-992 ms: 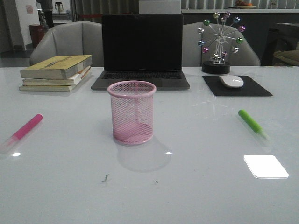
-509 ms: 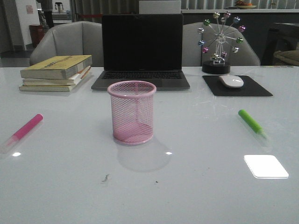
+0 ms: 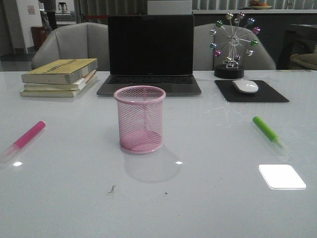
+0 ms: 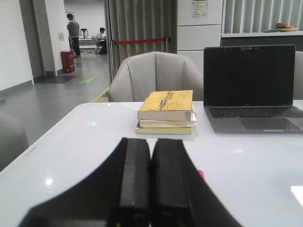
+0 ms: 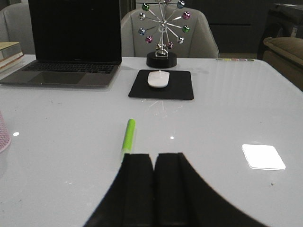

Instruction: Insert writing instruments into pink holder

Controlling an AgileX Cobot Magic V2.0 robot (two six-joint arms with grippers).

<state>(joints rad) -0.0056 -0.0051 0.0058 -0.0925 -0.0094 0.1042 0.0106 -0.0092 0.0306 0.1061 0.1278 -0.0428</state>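
The pink holder (image 3: 140, 119) stands upright and empty at mid-table; only its edge (image 5: 3, 132) shows in the right wrist view. A hot pink marker (image 3: 27, 136) lies flat at the table's left, its pale cap nearest me. Only a sliver of this marker (image 4: 201, 174) peeks past my left gripper (image 4: 151, 144), which is shut with nothing in it. At the right lies a green marker (image 3: 266, 131). This green marker (image 5: 129, 135) lies just ahead of my right gripper (image 5: 154, 158), also shut and empty. Neither gripper shows in the front view.
A dark laptop (image 3: 150, 54) sits behind the holder. A stack of books (image 3: 60, 77) lies at the back left. At the back right are a mouse (image 3: 245, 86) on a black pad (image 3: 250, 91) and a ferris-wheel ornament (image 3: 232, 44). Chairs stand behind the table.
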